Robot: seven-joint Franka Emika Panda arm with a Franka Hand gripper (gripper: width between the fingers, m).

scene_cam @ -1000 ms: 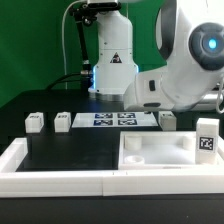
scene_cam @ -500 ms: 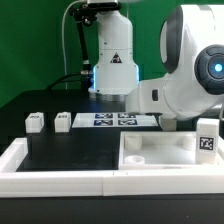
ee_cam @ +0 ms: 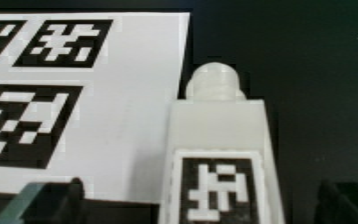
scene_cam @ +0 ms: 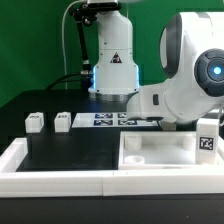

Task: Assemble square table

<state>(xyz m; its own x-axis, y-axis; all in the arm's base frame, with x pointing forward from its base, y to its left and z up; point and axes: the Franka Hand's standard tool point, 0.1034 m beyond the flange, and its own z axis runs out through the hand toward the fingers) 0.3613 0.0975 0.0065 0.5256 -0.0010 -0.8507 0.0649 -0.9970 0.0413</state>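
Assembly looks barely begun: the large white plastic square slab (scene_cam: 158,157) lies at the exterior view's lower right (one leg visibly fitted). The two-finger gripper (ee_cam: 190,203), jaws spread wide and empty, hovers astride one small white tagged leg block (ee_cam: 218,130) just beside the marker board (ee_cam: 105,95); three legs are yet to be attached.
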